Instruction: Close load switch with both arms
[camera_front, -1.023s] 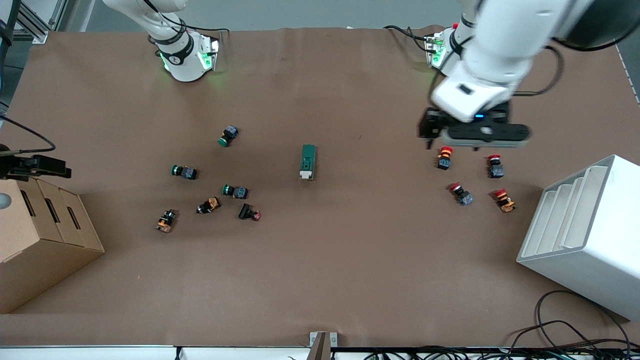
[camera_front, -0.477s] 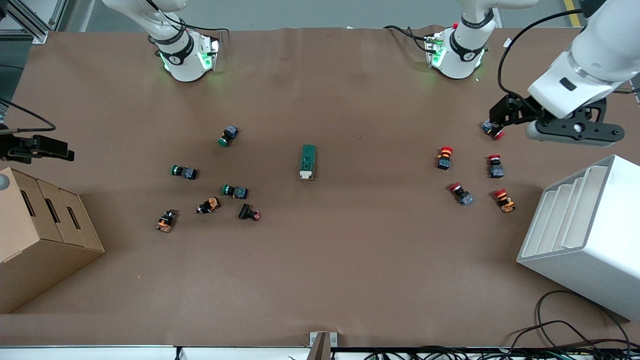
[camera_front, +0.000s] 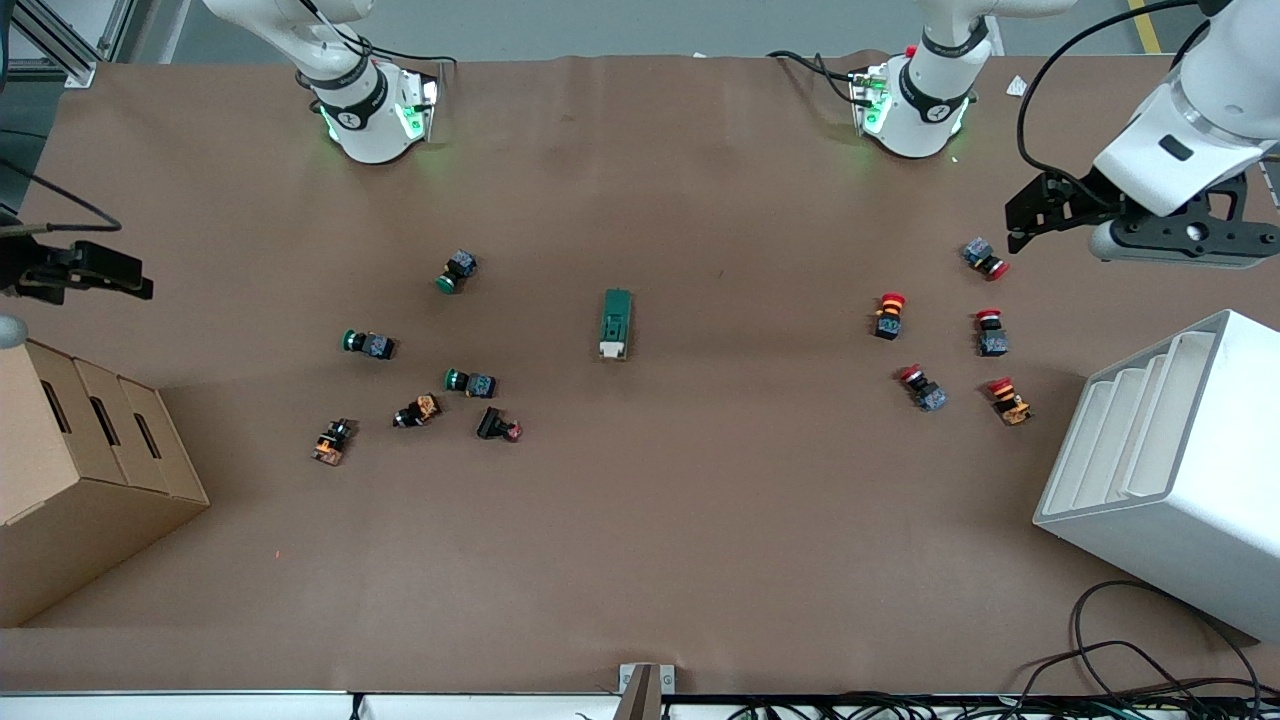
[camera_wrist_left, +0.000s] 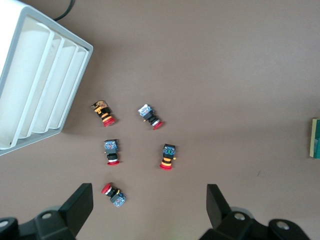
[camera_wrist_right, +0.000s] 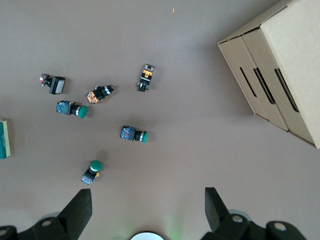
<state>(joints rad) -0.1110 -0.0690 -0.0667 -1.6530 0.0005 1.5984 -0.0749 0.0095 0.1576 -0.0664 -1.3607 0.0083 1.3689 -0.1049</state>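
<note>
While nothing touches it, the load switch (camera_front: 616, 323) lies alone on the brown table (camera_front: 640, 550), about midway btwn the two arm bases, its cream lever end turned toward the front camera. Task looks barely begun, by my read: no gripper is on it or near it, and I can't tell from up here whether the lever is thrown or not.

Left gripper (camera_front: 1022, 214) hangs well apart from the load switch, out toward the left arm's end of the table, over bare table beside a group of red push-buttons (camera_front: 985, 258). Fingers (camera_wrist_left: 80, 202) spread wide w/ nothing btwn them, clear in the left wrist view. That same view catches only an edge of the load switch (camera_wrist_left: 316, 138) at its margin.

Right gripper (camera_front: 95, 272) is equally far off, toward the right arm's end of the table, above the cardboard box (camera_front: 90, 450). Its fingers (camera_wrist_right: 80, 209) are also spread, holding nothing. Green push-buttons (camera_front: 468, 381) lie btwn it and the load switch; the right wrist view shows just a sliver of the load switch (camera_wrist_right: 3, 139).

So what's left is basically everything: both arms need to travel in to the load switch, probably one to steady the body and one to work the lever. Neither reach has clutter right at the load switch, so approach looks open from both ends.
</note>
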